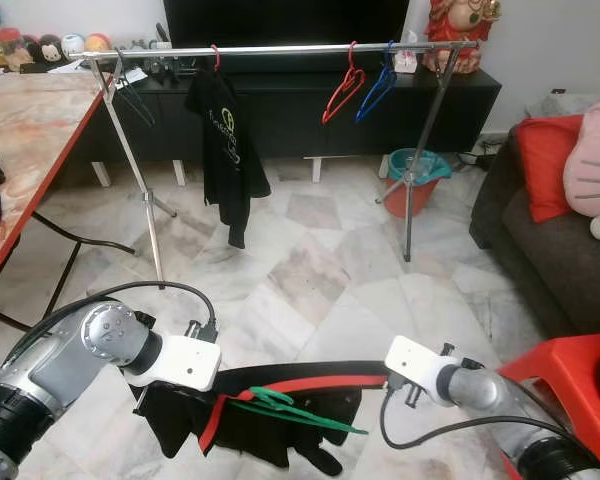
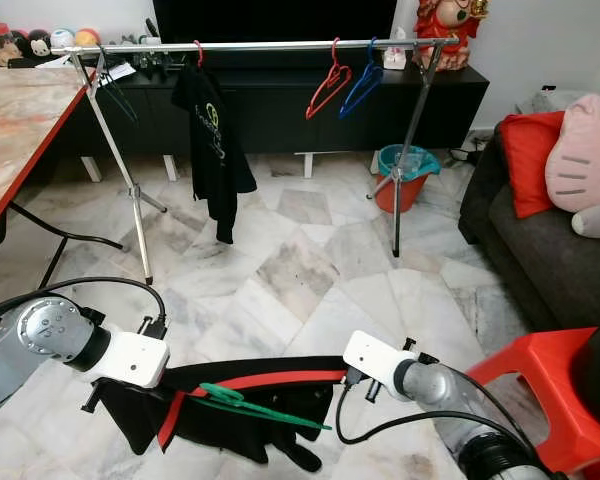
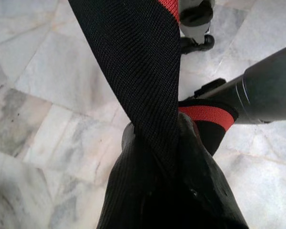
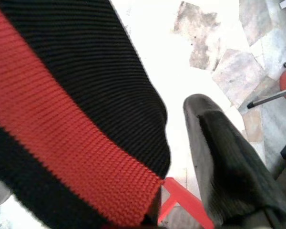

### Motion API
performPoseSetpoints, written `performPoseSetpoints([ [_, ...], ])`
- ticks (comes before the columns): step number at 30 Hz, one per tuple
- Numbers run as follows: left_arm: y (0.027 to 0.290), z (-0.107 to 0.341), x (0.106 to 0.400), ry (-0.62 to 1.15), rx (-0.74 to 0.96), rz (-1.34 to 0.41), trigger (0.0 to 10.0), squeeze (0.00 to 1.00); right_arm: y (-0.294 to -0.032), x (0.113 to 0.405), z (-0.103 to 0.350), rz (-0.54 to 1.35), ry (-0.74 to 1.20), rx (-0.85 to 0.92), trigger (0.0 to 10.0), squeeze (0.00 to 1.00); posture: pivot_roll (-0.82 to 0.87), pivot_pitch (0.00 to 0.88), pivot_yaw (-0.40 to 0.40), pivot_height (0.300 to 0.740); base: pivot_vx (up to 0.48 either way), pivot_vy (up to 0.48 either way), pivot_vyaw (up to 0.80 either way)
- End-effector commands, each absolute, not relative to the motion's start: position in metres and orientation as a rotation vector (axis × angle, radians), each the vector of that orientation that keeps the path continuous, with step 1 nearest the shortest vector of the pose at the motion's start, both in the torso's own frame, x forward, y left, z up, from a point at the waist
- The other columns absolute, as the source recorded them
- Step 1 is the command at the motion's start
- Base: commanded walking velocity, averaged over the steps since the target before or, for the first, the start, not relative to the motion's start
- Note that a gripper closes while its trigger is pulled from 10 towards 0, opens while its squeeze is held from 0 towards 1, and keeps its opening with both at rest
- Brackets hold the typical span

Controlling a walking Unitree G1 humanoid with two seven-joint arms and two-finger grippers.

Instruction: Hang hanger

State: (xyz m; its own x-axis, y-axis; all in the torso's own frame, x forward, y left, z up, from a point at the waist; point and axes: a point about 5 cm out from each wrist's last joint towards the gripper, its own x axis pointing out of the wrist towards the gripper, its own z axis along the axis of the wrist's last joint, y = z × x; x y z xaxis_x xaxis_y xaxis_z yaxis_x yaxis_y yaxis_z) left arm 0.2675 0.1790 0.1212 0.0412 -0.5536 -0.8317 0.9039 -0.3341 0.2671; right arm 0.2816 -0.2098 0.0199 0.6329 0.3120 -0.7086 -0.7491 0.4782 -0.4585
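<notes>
A black garment with a red stripe (image 1: pixel 300 383) is stretched low in front of me between my two grippers. A green hanger (image 1: pixel 290 408) lies across its front, hook toward my left arm. My left gripper (image 3: pixel 157 128) is shut on a fold of the black fabric. My right gripper (image 4: pixel 174 129) stands open at the garment's other end. The fabric drapes over one finger, and the other finger (image 4: pixel 219 157) stands free beside it. The silver clothes rail (image 1: pixel 280 49) spans the far side of the room, well ahead of both arms.
On the rail hang a black shirt (image 1: pixel 223 140), a red hanger (image 1: pixel 342 90), a blue hanger (image 1: pixel 378 88) and a dark hanger (image 1: pixel 130 95). A marble-topped table (image 1: pixel 30 130) stands left, a sofa (image 1: pixel 550 240) and red stool (image 1: pixel 570 385) right, a bucket (image 1: pixel 417 178) by the rack's leg.
</notes>
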Motion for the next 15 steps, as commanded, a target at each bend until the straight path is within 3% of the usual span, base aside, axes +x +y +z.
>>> performPoseSetpoints([
  [1, 0.184, 0.125, 0.269, 0.464, 1.129, -1.589, 10.0, 0.0, -0.23, 0.28, 0.022, 0.665, 0.642, -0.831, 10.0, 1.0, 0.09, 0.0, -0.025, 0.732, 0.0, 0.0, 0.0],
  [15, 0.167, 0.123, 0.265, 0.413, 1.067, -1.639, 10.0, 0.0, -0.233, 0.25, 0.025, 1.107, 0.808, -0.688, 10.0, 1.0, 0.09, 0.0, -0.032, 0.732, 0.0, 0.0, 0.0],
])
